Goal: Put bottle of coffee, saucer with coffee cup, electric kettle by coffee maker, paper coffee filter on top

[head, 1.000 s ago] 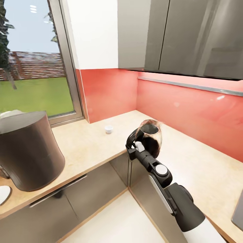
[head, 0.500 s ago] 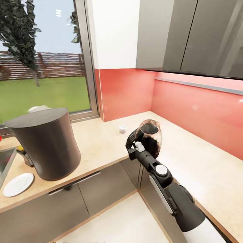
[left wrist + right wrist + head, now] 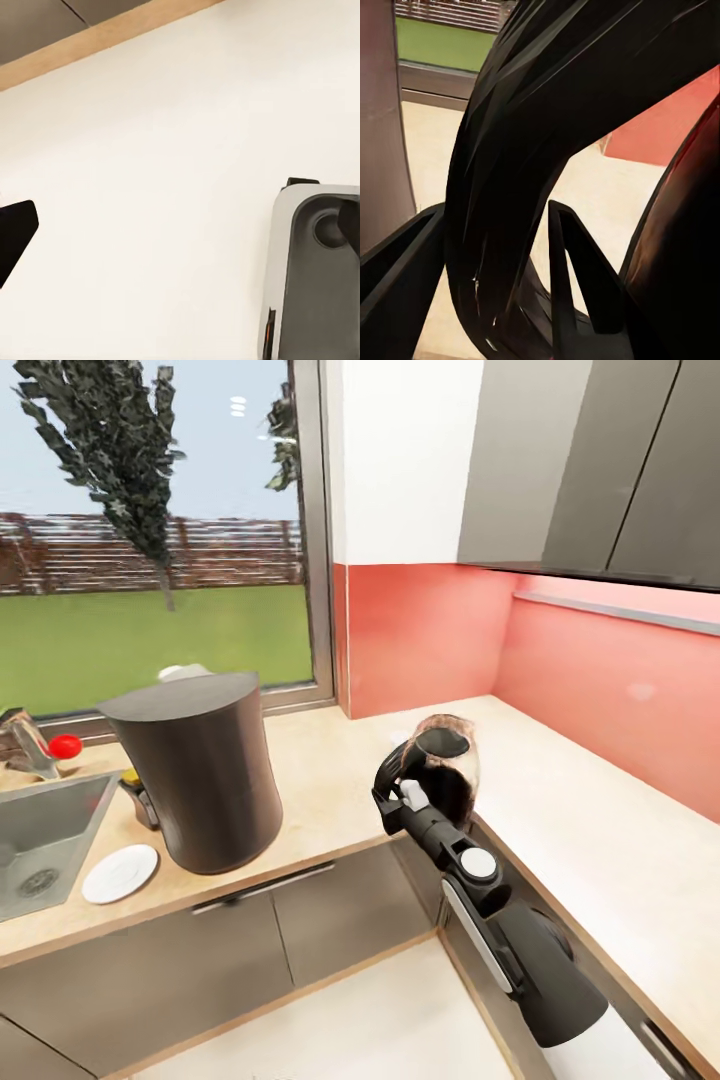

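Since a second ago the whole view has swung left: the camera turned, bringing the coffee maker (image 3: 200, 770) toward centre frame and the saucer (image 3: 119, 873) and sink (image 3: 40, 840) into the lower left. Carrying the electric kettle (image 3: 445, 770) is the step in hand; the right gripper (image 3: 400, 792) is clamped on its black handle (image 3: 510, 172), holding it at centre frame over the table (image 3: 330, 800) corner. Next, I judge, it must travel left and set down just beside the coffee maker. The left gripper (image 3: 180, 225) is open.
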Robot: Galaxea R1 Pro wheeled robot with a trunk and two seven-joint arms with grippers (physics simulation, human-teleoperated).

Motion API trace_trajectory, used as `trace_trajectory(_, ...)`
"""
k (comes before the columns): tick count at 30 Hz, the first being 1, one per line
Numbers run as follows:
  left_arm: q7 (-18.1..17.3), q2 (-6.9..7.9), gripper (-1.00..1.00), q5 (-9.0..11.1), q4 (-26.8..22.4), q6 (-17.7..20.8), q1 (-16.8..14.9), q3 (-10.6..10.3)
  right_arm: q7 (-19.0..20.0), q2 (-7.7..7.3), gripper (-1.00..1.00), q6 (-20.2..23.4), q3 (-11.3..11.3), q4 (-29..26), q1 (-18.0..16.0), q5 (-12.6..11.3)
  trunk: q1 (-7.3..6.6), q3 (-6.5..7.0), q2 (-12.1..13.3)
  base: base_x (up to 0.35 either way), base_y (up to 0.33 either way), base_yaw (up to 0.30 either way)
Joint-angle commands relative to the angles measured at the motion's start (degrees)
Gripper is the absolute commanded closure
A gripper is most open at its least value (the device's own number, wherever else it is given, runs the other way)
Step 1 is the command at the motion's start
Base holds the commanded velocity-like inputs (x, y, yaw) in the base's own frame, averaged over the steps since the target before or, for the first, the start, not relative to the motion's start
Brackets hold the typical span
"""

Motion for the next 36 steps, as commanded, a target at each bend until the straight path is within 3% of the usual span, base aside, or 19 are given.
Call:
trace_trajectory(1,-0.1,-0.02,-1.0,0.0,-0.1,-0.1,0.0,0.4,0.0,-0.04,1.0,0.3,0.1,-0.1,-0.1,-0.1,0.03,-0.1,-0.1,0.0,0.0,0.278)
trace_trajectory(22,-0.1,-0.01,-1.0,0.1,0.0,0.0,0.0,0.4,0.0,-0.32,1.0,0.4,-0.1,-0.1,0.0,0.1,0.03,-0.1,-0.1,0.0,0.0,0.272)
trace_trajectory(29,-0.1,0.13,-1.0,0.1,0.2,0.2,0.0,0.5,0.0,-0.38,1.0,0.5,-0.1,-0.2,-0.1,0.2,0.03,-0.1,-0.1,0.0,0.0,0.024)
trace_trajectory(36,0.4,0.33,-1.0,0.0,4.4,0.7,0.2,0.5,0.0,-0.46,1.0,0.5,-0.1,-0.2,0.0,0.3,0.03,-0.1,-0.1,0.0,0.0,0.0)
